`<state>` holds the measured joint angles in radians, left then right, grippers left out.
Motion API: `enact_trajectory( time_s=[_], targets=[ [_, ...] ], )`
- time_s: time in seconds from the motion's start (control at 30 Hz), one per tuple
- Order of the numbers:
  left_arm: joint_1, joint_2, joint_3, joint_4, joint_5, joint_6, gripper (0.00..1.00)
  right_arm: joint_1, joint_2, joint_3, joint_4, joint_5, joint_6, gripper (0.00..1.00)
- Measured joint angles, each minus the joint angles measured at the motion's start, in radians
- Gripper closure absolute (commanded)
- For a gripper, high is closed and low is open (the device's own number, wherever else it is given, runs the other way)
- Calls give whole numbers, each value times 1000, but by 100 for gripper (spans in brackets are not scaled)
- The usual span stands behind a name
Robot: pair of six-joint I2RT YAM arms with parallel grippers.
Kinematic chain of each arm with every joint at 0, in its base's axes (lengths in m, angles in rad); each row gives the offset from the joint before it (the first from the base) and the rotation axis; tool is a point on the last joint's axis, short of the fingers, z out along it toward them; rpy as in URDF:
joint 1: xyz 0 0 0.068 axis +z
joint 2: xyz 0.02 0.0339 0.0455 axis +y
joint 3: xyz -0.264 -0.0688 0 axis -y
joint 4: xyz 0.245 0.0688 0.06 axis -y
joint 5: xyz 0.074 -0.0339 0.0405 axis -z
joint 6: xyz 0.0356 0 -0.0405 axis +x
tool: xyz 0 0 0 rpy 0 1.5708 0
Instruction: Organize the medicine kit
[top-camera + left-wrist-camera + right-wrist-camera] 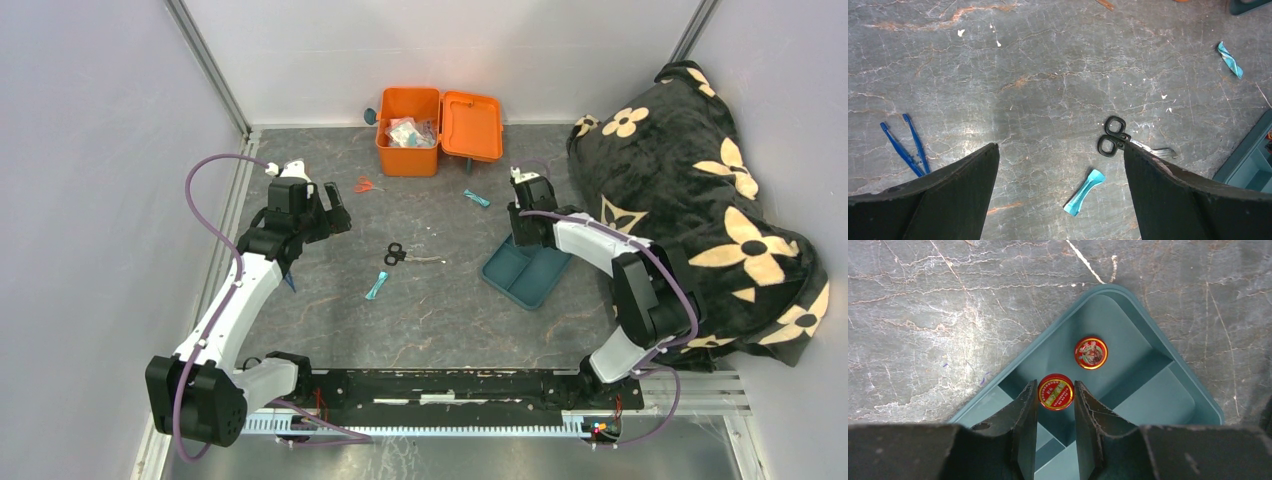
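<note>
The medicine kit (408, 145), an orange box, stands open at the back with its lid (471, 126) folded right and packets inside. My right gripper (1055, 386) is shut on a small round red tin (1055, 393) over the flat teal compartment tray (1148, 405); a second red tin (1091, 352) lies in the tray. In the top view this gripper (527, 246) is at the tray's far corner (520, 275). My left gripper (1060, 150) is open and empty above the table, over a teal packet (1084, 192), with black-handled scissors (1113, 137) beside its right finger.
Blue tweezers (908, 145) lie left of the left gripper. A second teal packet (477, 198) lies in front of the kit, and a small red item (364, 185) lies left of it. A black flowered blanket (690, 200) fills the right side. Walls close in the left and back.
</note>
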<state>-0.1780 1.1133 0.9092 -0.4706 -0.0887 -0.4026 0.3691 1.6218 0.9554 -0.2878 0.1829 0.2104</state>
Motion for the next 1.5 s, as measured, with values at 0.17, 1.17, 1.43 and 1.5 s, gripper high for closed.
enact_trajectory(
  time_s=[0.17, 1.17, 1.43, 1.5],
  targets=[
    [0, 0, 0, 0, 0, 0, 0, -7, 37, 11, 11, -28, -6, 68],
    [0, 0, 0, 0, -11, 0, 0, 158, -60, 71, 53, -146, -60, 47],
    [0, 0, 0, 0, -11, 0, 0, 311, 97, 255, 2, -290, -223, 41],
    [0, 0, 0, 0, -12, 0, 0, 336, 136, 283, -23, -306, -260, 40]
  ],
)
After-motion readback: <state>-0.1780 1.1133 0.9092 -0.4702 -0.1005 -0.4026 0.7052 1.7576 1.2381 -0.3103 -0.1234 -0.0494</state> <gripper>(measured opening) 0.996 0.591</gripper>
